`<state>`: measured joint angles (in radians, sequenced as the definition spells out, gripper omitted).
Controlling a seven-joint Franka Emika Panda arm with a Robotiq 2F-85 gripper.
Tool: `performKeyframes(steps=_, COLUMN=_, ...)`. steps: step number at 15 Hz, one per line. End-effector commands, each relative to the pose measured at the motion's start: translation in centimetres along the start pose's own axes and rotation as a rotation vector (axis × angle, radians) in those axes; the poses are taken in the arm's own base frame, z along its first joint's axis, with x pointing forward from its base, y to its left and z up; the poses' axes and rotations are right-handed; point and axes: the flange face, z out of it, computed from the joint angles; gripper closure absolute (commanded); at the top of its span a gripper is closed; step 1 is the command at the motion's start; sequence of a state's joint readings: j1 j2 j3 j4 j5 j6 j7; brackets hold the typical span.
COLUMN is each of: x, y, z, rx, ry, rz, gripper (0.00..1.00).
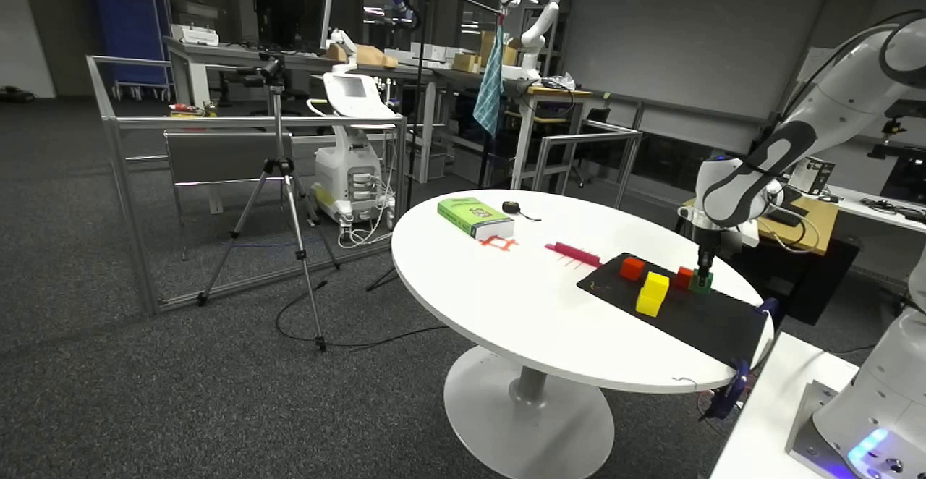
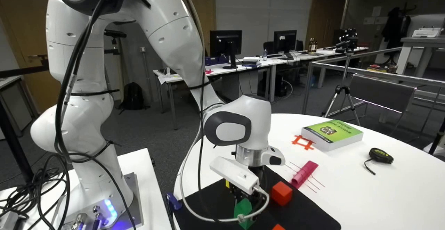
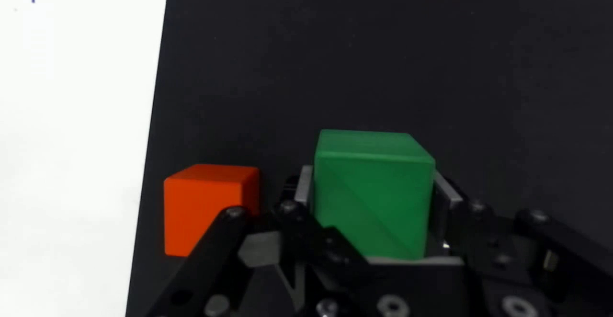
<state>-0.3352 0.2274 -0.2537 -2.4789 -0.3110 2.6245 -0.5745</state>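
My gripper (image 3: 376,187) is shut on a green cube (image 3: 373,202), one grey pad on either side of it in the wrist view. In an exterior view the green cube (image 1: 700,285) hangs above the black mat (image 1: 694,320), not touching it. Close beside it stands a red cube (image 1: 684,278), seen as orange-red (image 3: 201,211) left of the jaws in the wrist view. Another red cube (image 1: 631,269) sits farther along the mat. Two yellow blocks (image 1: 653,292) stand together nearby, mostly hidden behind the gripper in an exterior view (image 2: 227,184).
The mat lies on a round white table (image 1: 506,298) with blue clamps (image 1: 731,392) at its edge. Farther off are a green book (image 2: 332,134), a tape measure (image 2: 380,156), a red lattice piece (image 2: 303,142) and a crimson piece with thin prongs (image 2: 304,174). A cable hangs by the wrist.
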Motion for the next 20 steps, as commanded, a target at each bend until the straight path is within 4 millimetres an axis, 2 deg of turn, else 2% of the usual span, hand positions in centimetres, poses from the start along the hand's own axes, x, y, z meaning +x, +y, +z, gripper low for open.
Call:
performKeyframes(steps=1, x=-2.5, y=-1.2, z=-0.2, rx=0.000, ry=0.075, rz=-0.009, gripper=0.68)
performKeyframes(steps=7, x=-3.5, y=-2.1, z=1.4, rx=-0.015, ry=0.134, rz=0.003, gripper=0.68)
performKeyframes(steps=20, x=-2.0, y=-2.5, z=2.7, rx=-0.035, ry=0.089, rz=0.027, gripper=0.68)
